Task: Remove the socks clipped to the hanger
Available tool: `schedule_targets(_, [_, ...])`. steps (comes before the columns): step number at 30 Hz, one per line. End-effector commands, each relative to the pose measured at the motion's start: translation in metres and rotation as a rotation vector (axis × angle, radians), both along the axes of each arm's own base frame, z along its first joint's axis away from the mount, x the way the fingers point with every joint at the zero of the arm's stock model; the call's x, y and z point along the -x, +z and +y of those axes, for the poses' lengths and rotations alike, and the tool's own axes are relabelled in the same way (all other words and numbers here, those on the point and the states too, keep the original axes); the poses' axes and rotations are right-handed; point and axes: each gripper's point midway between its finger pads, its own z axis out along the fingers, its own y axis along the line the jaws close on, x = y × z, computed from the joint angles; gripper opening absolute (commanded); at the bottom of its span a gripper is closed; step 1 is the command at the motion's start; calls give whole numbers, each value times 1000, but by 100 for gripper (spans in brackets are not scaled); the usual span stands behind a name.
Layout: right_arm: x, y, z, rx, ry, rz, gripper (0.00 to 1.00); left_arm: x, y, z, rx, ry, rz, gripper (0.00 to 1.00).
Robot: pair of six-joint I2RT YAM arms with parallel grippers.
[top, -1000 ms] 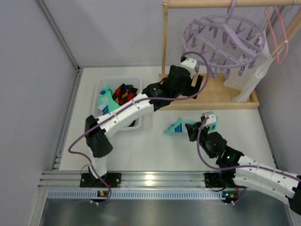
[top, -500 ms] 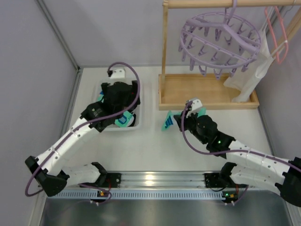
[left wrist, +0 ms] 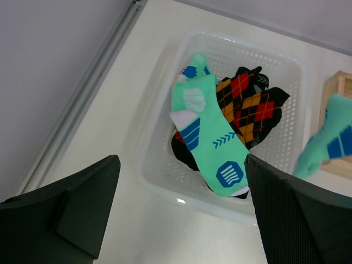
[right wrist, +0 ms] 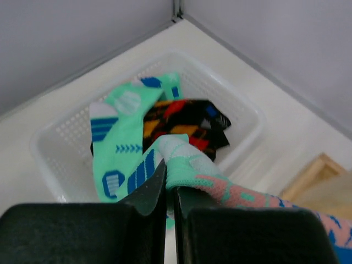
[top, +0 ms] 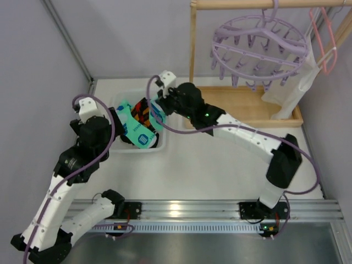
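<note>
Top external, upper right of the frame: round lavender hanger point(top: 258, 47) hooked over the bar of a wooden rack point(top: 193, 49), clip pegs dangling; white cloth point(top: 290, 88) and pink wire hanger point(top: 324, 41) at the far right edge. Left of centre: white mesh basket point(top: 154, 148) on the table point(top: 220, 165), holding a teal sock point(top: 137, 132) with white and blue marks, laid over an orange-red-black argyle sock point(top: 142, 109).

Right gripper point(right wrist: 169, 179) reaching across to the basket's right rim, fingers pressed fully together on a fold of a second teal sock point(right wrist: 190, 165), pinched between the pads and hanging above the basket; coral patches on the fabric in the right wrist view.

Left gripper point(left wrist: 181, 159) at the basket's left side, fingers spread as wide as possible, gripping nothing, both dark fingers framing the basket from above in the left wrist view. Second teal sock also at the right edge of that view, just outside the basket's wall.
</note>
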Motion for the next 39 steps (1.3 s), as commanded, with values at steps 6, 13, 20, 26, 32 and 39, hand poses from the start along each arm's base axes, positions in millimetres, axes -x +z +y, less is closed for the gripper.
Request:
schedule_targets(6, [-26, -113, 107, 381, 191, 110, 0, 27, -14, 30, 26, 114, -61, 98])
schedule_targets(13, [-10, -224, 154, 277, 347, 355, 15, 31, -36, 21, 97, 64, -79, 98])
schedule_targets(20, [-24, -235, 150, 134, 304, 485, 29, 33, -43, 16, 104, 28, -69, 98])
schedule_targets(26, [-27, -187, 140, 42, 298, 440, 53, 34, -42, 16, 111, 27, -81, 98])
schedule_targets(32, [-28, -126, 129, -8, 302, 354, 62, 32, -41, 16, 114, 31, -88, 98])
schedule_targets(39, [-27, -67, 107, -23, 278, 266, 87, 24, -42, 14, 108, 31, -84, 98])
